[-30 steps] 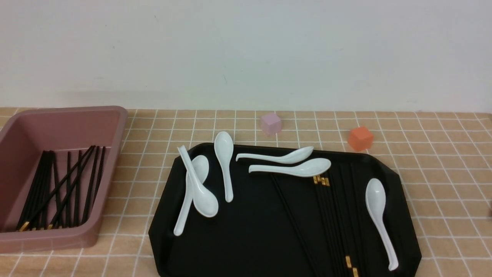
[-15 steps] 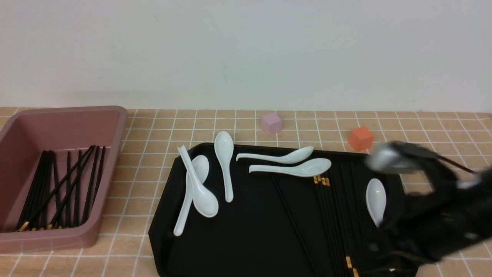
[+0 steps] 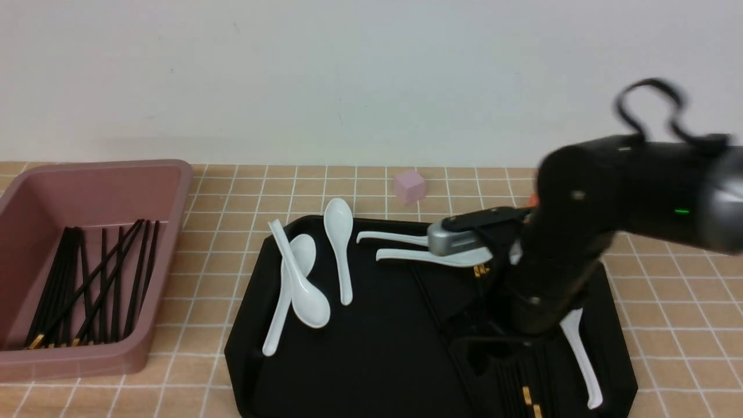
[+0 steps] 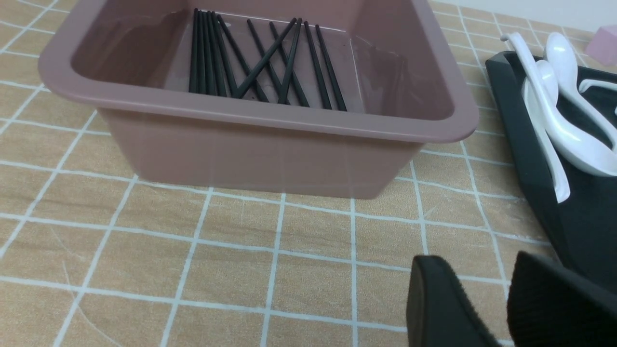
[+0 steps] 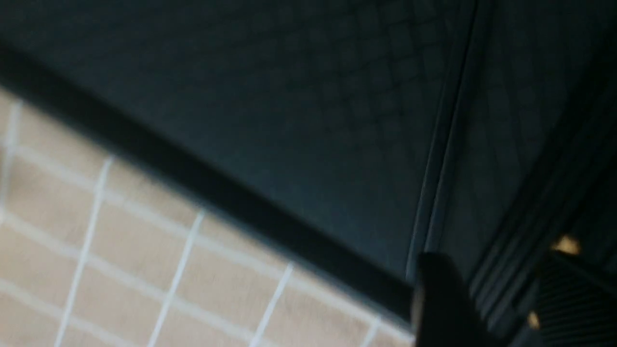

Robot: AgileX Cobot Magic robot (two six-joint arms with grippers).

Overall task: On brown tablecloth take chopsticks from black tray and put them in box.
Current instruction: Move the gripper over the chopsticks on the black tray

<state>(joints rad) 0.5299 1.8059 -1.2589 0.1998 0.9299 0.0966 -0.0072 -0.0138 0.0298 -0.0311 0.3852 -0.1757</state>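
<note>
On the brown tablecloth (image 3: 667, 302) lies the black tray (image 3: 360, 360). Black chopsticks (image 3: 525, 395) with gold bands rest on its right half. My right gripper (image 3: 493, 357) points down over them, low above the tray. The blurred right wrist view shows the right gripper (image 5: 503, 299) open, with chopsticks (image 5: 506, 260) lying in the gap between its fingers. The mauve box (image 3: 174, 174) at the far left holds several chopsticks (image 3: 87, 278). In the left wrist view my left gripper (image 4: 482, 289) hangs open and empty over bare cloth, between the box (image 4: 270, 144) and the tray (image 4: 530, 159).
Several white spoons (image 3: 339, 255) lie across the tray's far and left parts, one (image 3: 580, 354) beside the right gripper. A pink cube (image 3: 409, 186) sits behind the tray. An orange cube (image 3: 531, 200) is mostly hidden by the right arm. A wall stands behind the table.
My right arm came in from the right edge and swung over the tray's right half, down toward the chopsticks. Its jaws have spread apart. The box, spoons and chopsticks have not moved.
</note>
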